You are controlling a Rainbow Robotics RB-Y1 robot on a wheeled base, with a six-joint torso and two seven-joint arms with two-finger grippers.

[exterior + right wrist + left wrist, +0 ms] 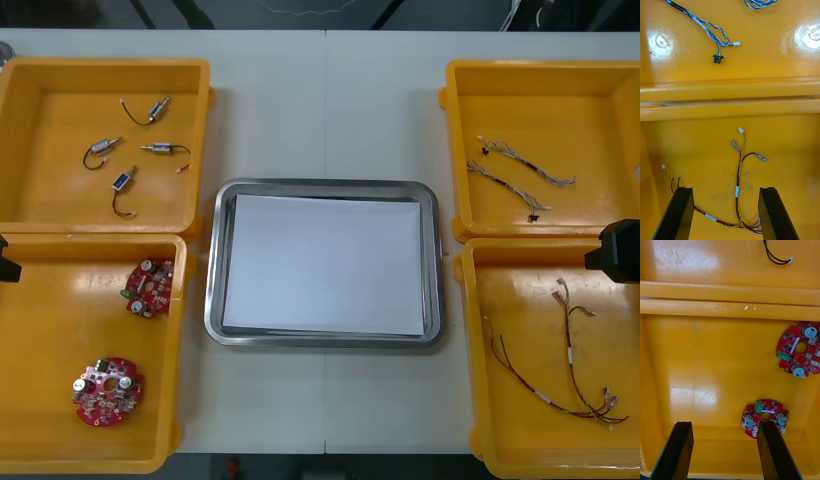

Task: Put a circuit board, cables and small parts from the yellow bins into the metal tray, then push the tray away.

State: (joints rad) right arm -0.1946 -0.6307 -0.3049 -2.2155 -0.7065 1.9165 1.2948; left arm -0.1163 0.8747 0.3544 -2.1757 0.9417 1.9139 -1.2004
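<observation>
Left gripper (724, 427) hangs over the near-left yellow plastic bin (40, 350), jaws wide apart w/ nothing held. On that bin's floor lie two round red circuit boards, one (107, 390) toward the near edge, the other (149, 287) up by the far-right corner. Boards look light, stiff and fragile: silver cans and small connectors stand proud on top, so prob. best pinched across the bare rim, not on components. Lying flat on smooth plastic, one may skate before the fingers bite. Right gripper (725, 191) is likewise spread open and empty above the near-right yellow bin (510, 290), over a loose bundle of thin red and yellow cables (739, 170) w/ white sleeves and tiny end plugs. These look v. light and floppy, apt to snag or trail, so grab where strands run together. Mid-table, betw. the bins, sits the shiny rectangular metal tray (213, 260), white inside, nothing in it yet; it should slide easily on the light table (325, 100). Far-right yellow bin (600, 110) holds twisted blue and white cables (711, 32), soft too. Far-left yellow bin (60, 110) has four small metal parts (122, 181) w/ black cable tails, prob. dense, slick and hard to nip. Some handwriting on the near-left bin's rim.
</observation>
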